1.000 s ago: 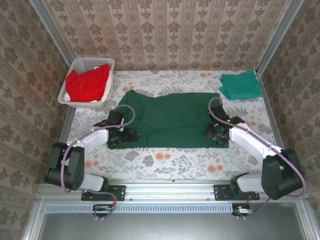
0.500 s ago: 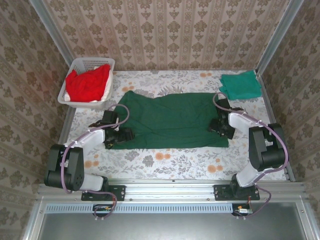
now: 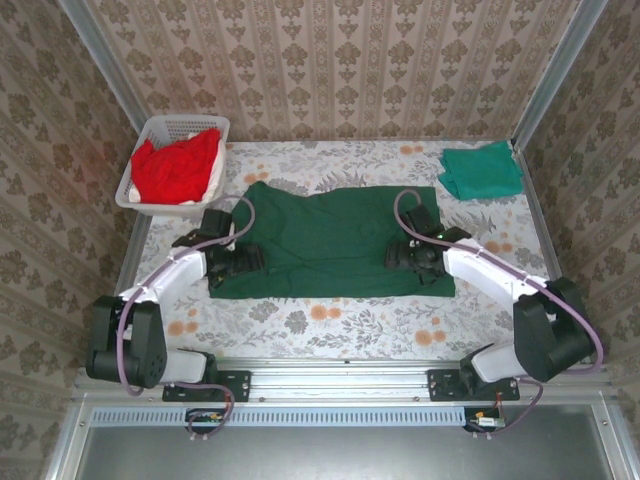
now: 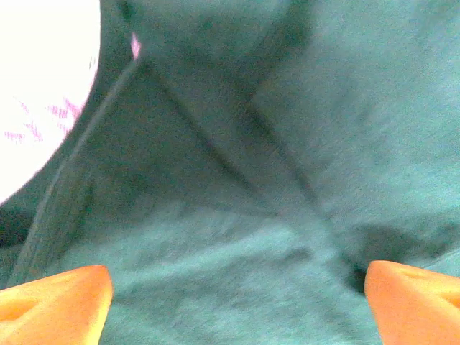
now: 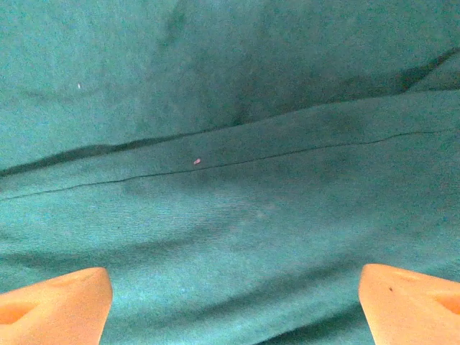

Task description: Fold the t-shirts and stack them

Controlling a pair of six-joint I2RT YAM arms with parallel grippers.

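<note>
The dark forest-green t-shirt (image 3: 330, 238) lay spread flat in the middle of the flowered surface (image 3: 300, 322), its long axis running left to right in front of me. I stood over its two short ends. My left jaws were at the left edge and my right jaws a little inside the right edge, so each end had its own arm nearest. Both sets of jaws were spread wide and held nothing. The orange fingertips (image 4: 54, 302) on the left sat at the bottom corners of that wrist view with only cloth between them, and the fingertips (image 5: 54, 305) on the right stood as far apart over the shirt. The cloth lay directly beneath both jaws, so I judged the next move to be a short drop and a pinch at each end rather than a reach, probably to carry one long edge over the other. The overhead camera gave the whole layout. It also showed the folded teal-green t-shirt (image 3: 482, 170) in the far right corner, well apart from the work, and the bright red t-shirts (image 3: 175, 165) heaped in the white basket (image 3: 150, 128) at the far left. The wrist views added detail. On the left, somewhat blurred, crossing creases ran through the cloth and a pale sliver of bare surface marked the shirt's edge. On the right, a stitched hem line and a folded lip ran across at a slight slant, beyond the fingertips.
</note>
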